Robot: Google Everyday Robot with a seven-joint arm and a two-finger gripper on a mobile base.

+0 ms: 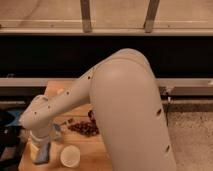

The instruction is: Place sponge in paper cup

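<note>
The blue-grey sponge [45, 154] lies near the wooden table's [92, 152] front left corner. My gripper [39, 149] points down at the end of the big white arm [125, 105], right over the sponge, with its jaws open above it. Whether the fingers touch the sponge cannot be made out. The white paper cup [70, 156] stands upright just right of the sponge, a short gap away, with its mouth facing up and nothing showing inside.
A pile of dark brown bits [84, 128] lies on the table behind the cup. Dark objects [7, 131] sit beyond the table's left edge. A dark wall with a metal rail [190, 82] runs behind, and speckled floor [192, 135] lies to the right.
</note>
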